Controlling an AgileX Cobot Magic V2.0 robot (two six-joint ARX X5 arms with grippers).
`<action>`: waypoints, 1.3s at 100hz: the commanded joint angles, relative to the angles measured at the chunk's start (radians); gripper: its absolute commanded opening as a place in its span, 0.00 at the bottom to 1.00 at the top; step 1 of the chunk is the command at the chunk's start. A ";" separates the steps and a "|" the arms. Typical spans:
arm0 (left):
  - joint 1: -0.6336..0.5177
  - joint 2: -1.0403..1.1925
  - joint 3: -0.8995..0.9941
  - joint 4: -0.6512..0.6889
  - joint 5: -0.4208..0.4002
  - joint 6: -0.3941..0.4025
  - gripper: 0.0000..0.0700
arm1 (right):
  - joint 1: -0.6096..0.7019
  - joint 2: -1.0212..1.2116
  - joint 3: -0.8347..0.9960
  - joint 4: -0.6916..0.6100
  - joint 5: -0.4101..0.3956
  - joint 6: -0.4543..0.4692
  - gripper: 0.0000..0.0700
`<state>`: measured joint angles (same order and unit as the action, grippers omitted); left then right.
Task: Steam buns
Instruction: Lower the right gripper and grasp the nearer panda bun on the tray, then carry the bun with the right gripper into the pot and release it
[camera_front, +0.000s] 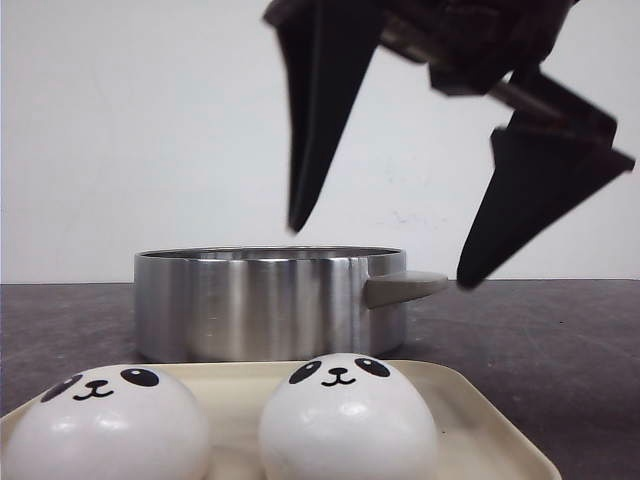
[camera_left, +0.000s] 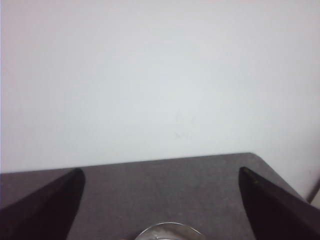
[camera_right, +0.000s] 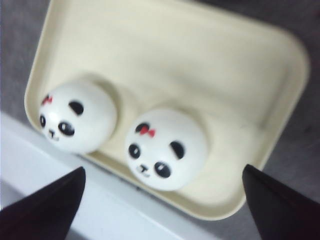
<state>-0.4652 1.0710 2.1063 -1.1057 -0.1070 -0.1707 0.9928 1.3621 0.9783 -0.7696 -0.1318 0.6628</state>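
Both jaws stand wide and hold nothing. We see one gripper (camera_front: 385, 250) above the steel pot (camera_front: 270, 305) in the front view; which arm it is we cannot tell. Our right gripper (camera_right: 162, 200) hangs over two buns (camera_right: 166, 149) (camera_right: 77, 116) on the cream tray (camera_right: 210, 55). Our left gripper (camera_left: 160, 200) faces the dark table (camera_left: 165, 190).

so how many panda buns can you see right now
2, both on the cream tray in front of the steel pot: one bun at the tray's left, the other bun near its middle. Any inside the pot would be hidden from view.
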 joint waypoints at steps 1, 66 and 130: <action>-0.013 0.019 0.018 -0.008 -0.003 0.013 0.85 | 0.023 0.037 0.010 0.006 -0.002 0.012 0.82; -0.057 0.015 0.015 -0.066 -0.002 0.013 0.85 | 0.057 0.238 0.010 0.097 0.000 0.018 0.45; -0.108 0.022 0.015 -0.080 -0.002 0.012 0.85 | 0.059 0.092 0.516 0.009 0.268 -0.142 0.01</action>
<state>-0.5652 1.0798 2.1017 -1.1946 -0.1066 -0.1707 1.0714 1.4097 1.4254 -0.7219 0.0818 0.5945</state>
